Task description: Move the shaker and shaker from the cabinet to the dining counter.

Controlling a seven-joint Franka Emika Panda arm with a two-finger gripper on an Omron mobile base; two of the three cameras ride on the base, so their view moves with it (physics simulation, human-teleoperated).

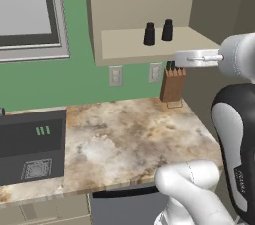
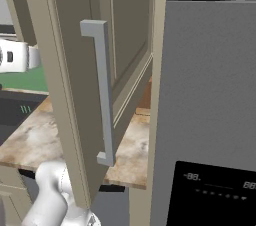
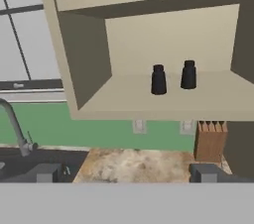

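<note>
Two small black shakers stand side by side on the shelf of the open cabinet (image 3: pixel 149 101): the left shaker (image 3: pixel 158 80) (image 1: pixel 149 34) and the right shaker (image 3: pixel 188 75) (image 1: pixel 168 30). My gripper (image 3: pixel 126 173) is open, its fingertips (image 3: pixel 47 172) set wide apart with nothing between them. It hangs in front of the shelf, a little below it and well short of the shakers. In the left base view the gripper (image 1: pixel 173 61) sits just off the shelf's front right corner. The cabinet door (image 2: pixel 75 70) with its long metal handle (image 2: pixel 102 95) is swung open. The dining counter is out of view.
A wooden knife block (image 1: pixel 173 84) (image 3: pixel 210 141) stands on the marbled worktop (image 1: pixel 129 134) under the shelf, near two wall outlets (image 1: pixel 115 75). A dark sink (image 1: pixel 32 144) sits at the left. A faucet (image 3: pixel 15 129) is further left, and a tall grey appliance (image 2: pixel 205 95) stands to the right.
</note>
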